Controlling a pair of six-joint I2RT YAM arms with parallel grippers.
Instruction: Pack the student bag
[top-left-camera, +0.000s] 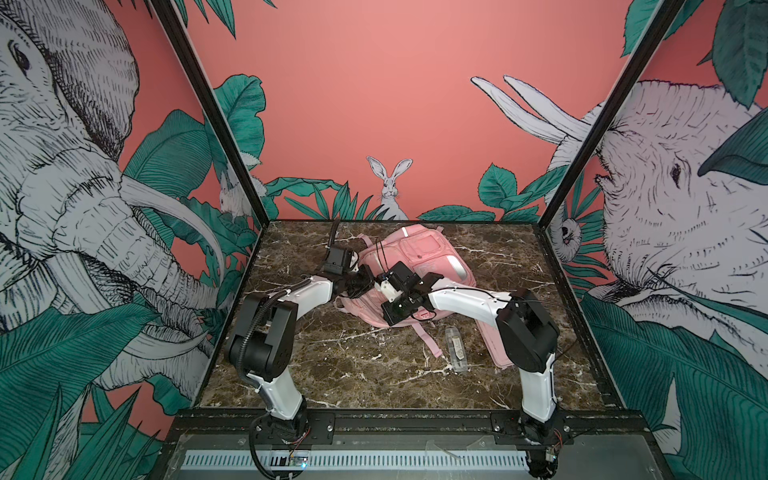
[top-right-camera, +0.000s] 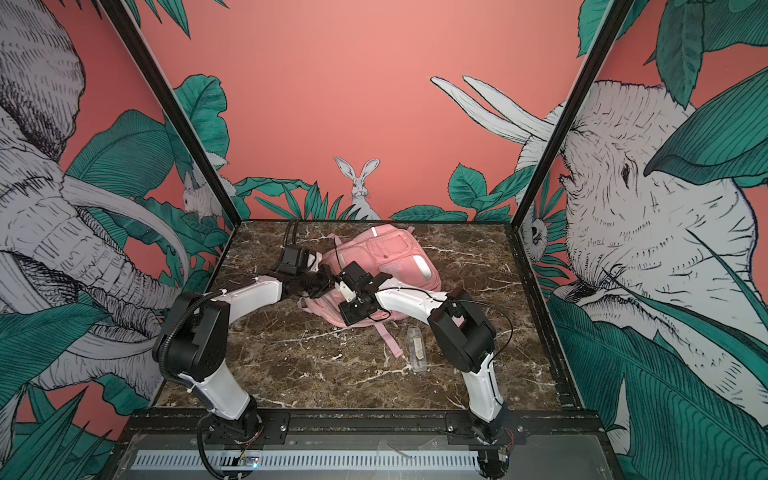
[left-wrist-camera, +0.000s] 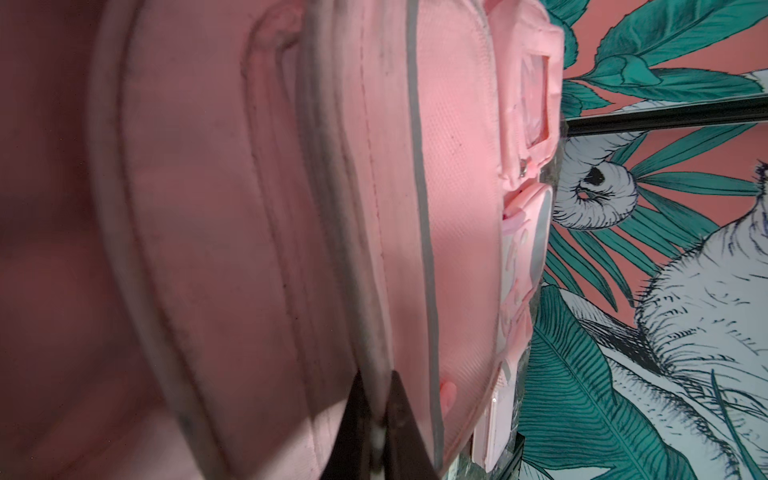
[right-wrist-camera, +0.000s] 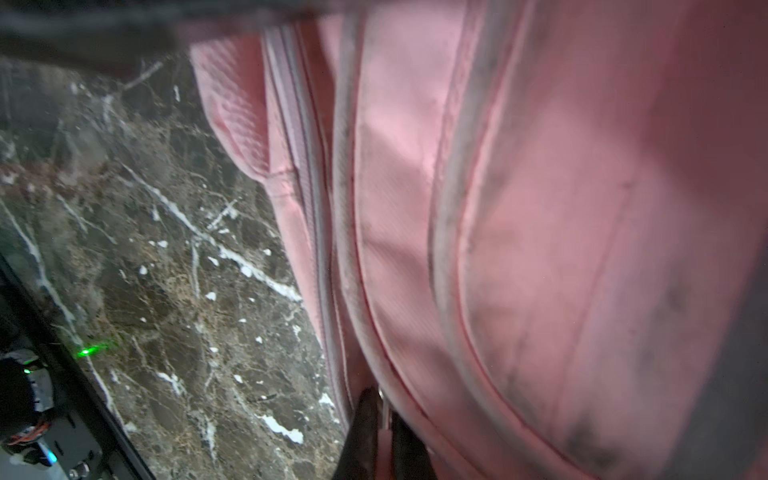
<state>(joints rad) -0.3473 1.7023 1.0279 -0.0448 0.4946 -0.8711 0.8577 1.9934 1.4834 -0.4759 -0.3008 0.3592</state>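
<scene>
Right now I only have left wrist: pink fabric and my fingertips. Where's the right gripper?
Observer: The right gripper is shut on the student bag along a zip line on its near-left side, close to the left gripper.
Operator: Loose items?
Observer: A clear case lies on the marble table toward the front, beside a pink strap.
Operator: Anything else?
Observer: A flat pink case, partly hidden behind the right arm.
</scene>
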